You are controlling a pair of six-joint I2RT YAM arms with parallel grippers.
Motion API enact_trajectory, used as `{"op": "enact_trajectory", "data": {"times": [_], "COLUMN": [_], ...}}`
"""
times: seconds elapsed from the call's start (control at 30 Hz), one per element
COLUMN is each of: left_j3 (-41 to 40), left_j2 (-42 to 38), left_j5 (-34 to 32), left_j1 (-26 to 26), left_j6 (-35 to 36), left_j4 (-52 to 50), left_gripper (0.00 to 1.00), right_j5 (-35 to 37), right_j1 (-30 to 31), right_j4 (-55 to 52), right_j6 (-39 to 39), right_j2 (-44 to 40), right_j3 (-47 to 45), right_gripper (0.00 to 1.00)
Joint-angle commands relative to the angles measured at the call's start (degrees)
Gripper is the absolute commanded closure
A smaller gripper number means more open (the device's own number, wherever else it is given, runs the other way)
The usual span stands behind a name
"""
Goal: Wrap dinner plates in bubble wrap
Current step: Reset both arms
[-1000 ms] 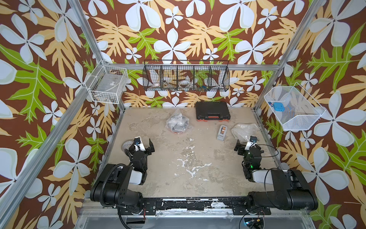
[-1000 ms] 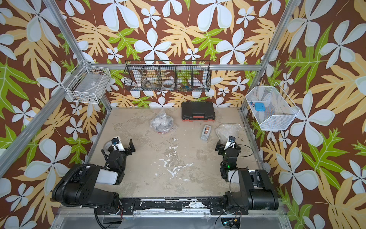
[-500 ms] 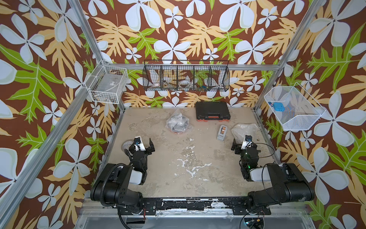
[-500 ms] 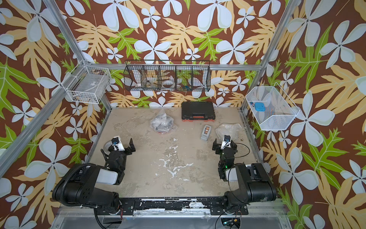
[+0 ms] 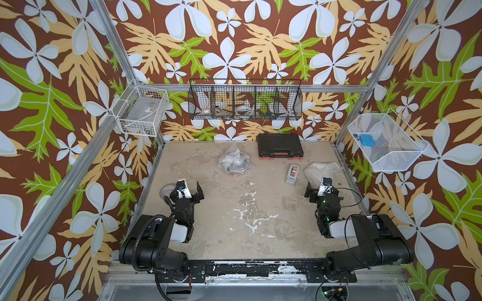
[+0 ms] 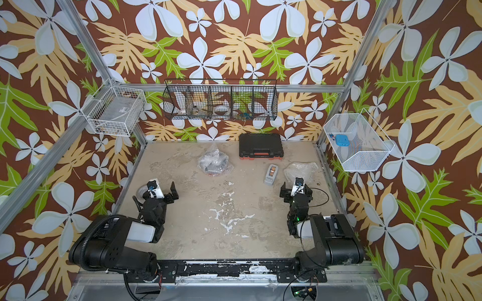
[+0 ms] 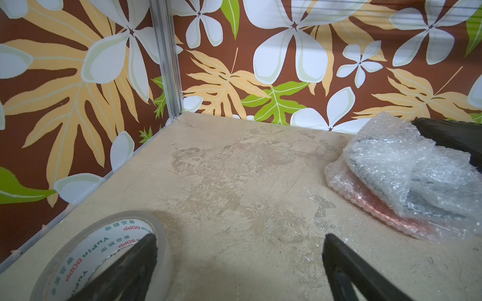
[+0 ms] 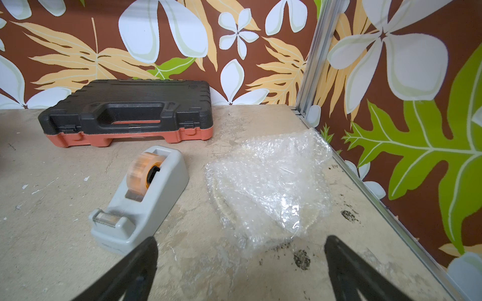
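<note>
A crumpled bubble wrap bundle (image 5: 234, 164) (image 6: 214, 163) lies at mid-back of the table. In the left wrist view this bundle (image 7: 407, 177) shows a dark plate (image 7: 386, 161) on top and an orange plate (image 7: 370, 206) below, both covered. A second bubble wrap bundle (image 5: 322, 169) (image 6: 300, 169) (image 8: 271, 187) lies at the right edge, and a pale plate rim (image 8: 221, 206) shows faintly through it. My left gripper (image 5: 185, 192) (image 6: 162, 194) (image 7: 240, 250) is open and empty, beside a tape roll. Open and empty too, my right gripper (image 5: 323, 191) (image 6: 296, 192) (image 8: 240, 250) sits just short of the right bundle.
A whitish tape roll (image 5: 167, 189) (image 7: 104, 250) lies by the left gripper, partly behind one fingertip. A grey tape dispenser (image 5: 292, 174) (image 8: 140, 198) and a black-and-orange case (image 5: 280, 148) (image 8: 127, 112) sit at back right. Wire baskets (image 5: 245, 103) hang on the walls.
The right gripper has shifted slightly towards the back and left, nearer the right bundle, and its arm has folded back. The left arm has not moved.
</note>
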Motion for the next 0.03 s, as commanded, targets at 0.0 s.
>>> {"op": "enact_trajectory", "data": {"times": [0.0], "left_j3": [0.0], "left_j2": [0.0], "left_j5": [0.3], "left_j1": [0.1], "left_j6": [-0.2], "left_j4": [2.5], "left_gripper": [0.00], "right_j5": [0.7], "right_j1": [0.0], "right_j4": [1.8], "right_j6": [-0.3], "right_j2": [-0.3], "right_j3": [-0.1], "right_gripper": [0.00]}}
